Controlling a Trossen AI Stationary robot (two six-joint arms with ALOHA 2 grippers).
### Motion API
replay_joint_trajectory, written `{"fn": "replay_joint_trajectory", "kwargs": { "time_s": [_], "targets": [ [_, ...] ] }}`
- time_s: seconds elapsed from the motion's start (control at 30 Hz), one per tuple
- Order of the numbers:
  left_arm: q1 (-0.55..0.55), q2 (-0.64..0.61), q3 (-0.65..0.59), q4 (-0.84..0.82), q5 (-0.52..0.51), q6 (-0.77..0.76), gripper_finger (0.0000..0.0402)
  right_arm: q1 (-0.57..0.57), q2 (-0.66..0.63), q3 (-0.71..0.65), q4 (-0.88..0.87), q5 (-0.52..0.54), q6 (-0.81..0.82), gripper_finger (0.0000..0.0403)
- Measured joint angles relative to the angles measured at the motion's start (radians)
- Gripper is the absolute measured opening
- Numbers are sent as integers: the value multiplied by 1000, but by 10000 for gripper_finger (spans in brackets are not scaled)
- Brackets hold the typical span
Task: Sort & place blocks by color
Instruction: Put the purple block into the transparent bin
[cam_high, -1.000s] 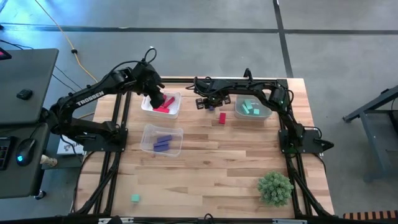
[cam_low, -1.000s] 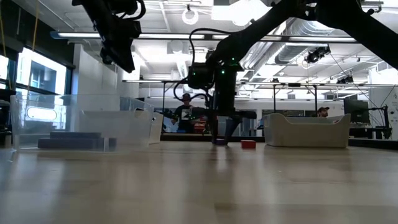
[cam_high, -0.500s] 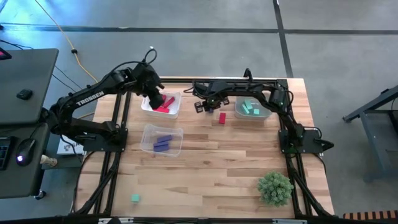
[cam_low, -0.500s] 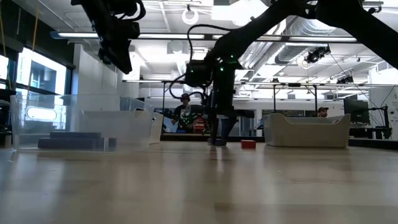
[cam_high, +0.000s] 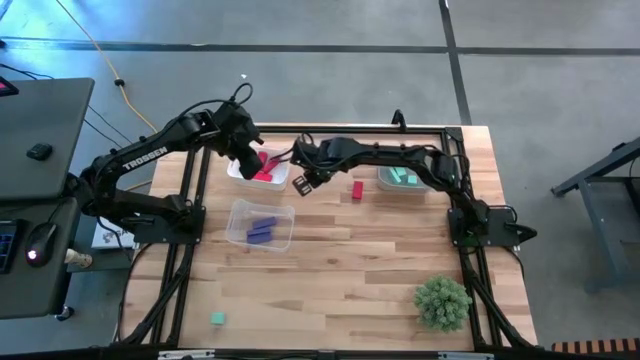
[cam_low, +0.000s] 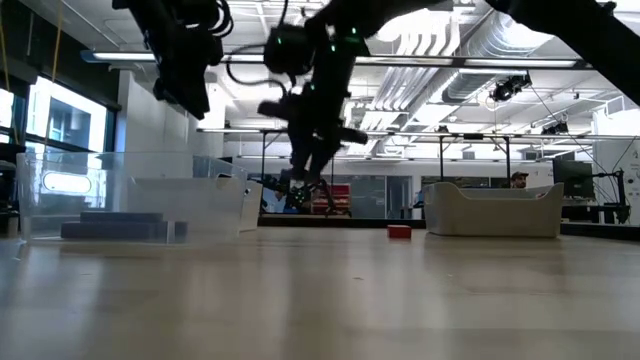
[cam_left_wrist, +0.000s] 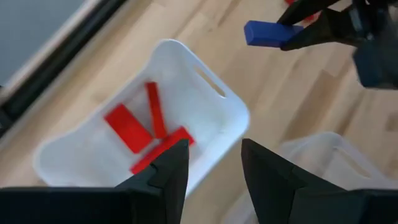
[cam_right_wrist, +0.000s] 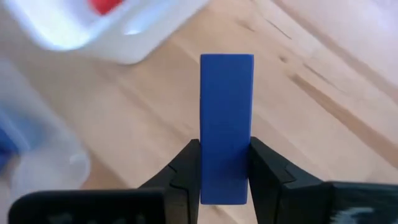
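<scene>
My right gripper (cam_high: 303, 181) hangs over the table between the white bin (cam_high: 276, 183) and a loose red block (cam_high: 357, 188), shut on a blue-purple bar (cam_right_wrist: 226, 112). The left wrist view also shows this bar (cam_left_wrist: 267, 32). My left gripper (cam_left_wrist: 214, 146) stands open above the white bin (cam_left_wrist: 205, 93), with nothing between its fingers. Three red blocks (cam_left_wrist: 146, 127) lie on that bin's floor. Purple blocks (cam_high: 262, 230) lie in a clear bin (cam_high: 283, 238), and teal ones (cam_high: 403, 176) in a bin at the far right. A teal cube (cam_high: 217, 318) sits near the front left. My right gripper pinches the bar's two long sides (cam_right_wrist: 226, 177) between its two fingers (cam_right_wrist: 186, 171), at the end nearer the wrist. The fingers slant steeply down and lie along the bar, which juts out past the fingertips. The bar is lifted clear of the table.
A bushy green plant ball (cam_high: 442, 302) stands at the near right. The dark arm frames run along both sides of the wooden table (cam_high: 340, 280). The middle and near parts of the table are bare wood.
My right gripper has taken hold of the blue-purple bar, which lay on the table beside the red block. It has lifted the bar clear, carried it toward the table's left and the white bin, and rolled its wrist on the way. The red block stays where it was.
</scene>
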Motion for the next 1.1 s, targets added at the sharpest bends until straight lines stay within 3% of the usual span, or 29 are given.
{"fn": "replay_joint_trajectory", "kwargs": {
  "time_s": [0.33,0.7,1.1],
  "targets": [
    [0,0,0,-19,43,-167,138,54,0,165,-103,42,-244,78],
    [0,0,0,-16,245,-303,138,106,0,246,-131,40,-540,78],
    [0,0,0,-16,494,-369,138,153,0,246,-139,43,-730,78]
  ]
}}
